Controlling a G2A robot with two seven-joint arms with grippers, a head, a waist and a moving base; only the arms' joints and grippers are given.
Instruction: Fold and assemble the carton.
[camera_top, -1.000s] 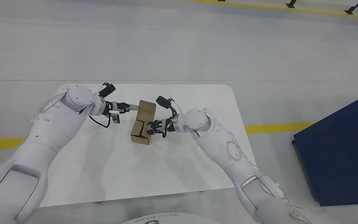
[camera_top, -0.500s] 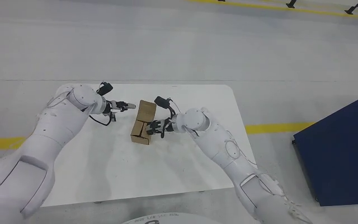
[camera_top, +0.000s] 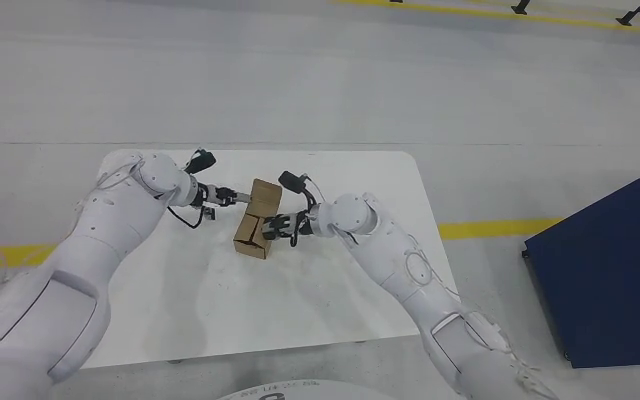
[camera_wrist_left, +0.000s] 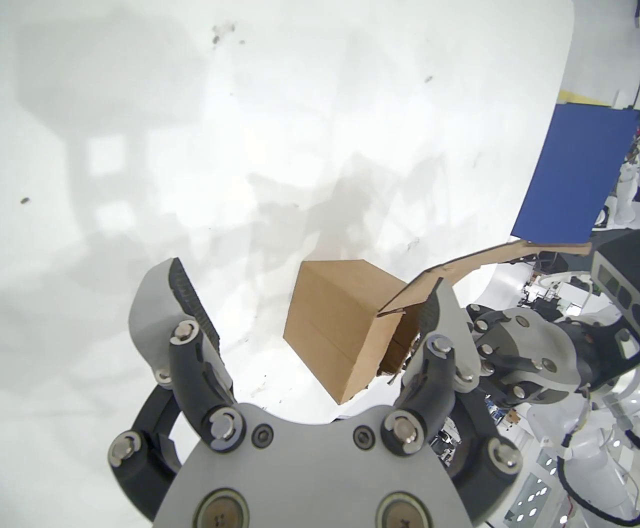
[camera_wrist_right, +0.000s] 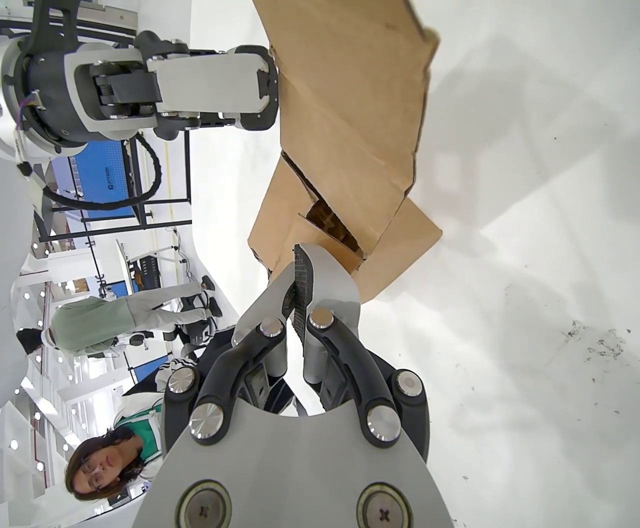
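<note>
Wrist views: right jaws shut empty against carton (camera_wrist_right: 345, 125) (left jaws wide).

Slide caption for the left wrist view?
Open left end effector facing a brown cardboard carton on the white table, one finger against its raised flap.

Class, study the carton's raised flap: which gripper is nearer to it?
Left. The left gripper is open, with one finger against the raised flap. The right gripper is shut empty against the carton wall by the opening, away from that flap.
</note>
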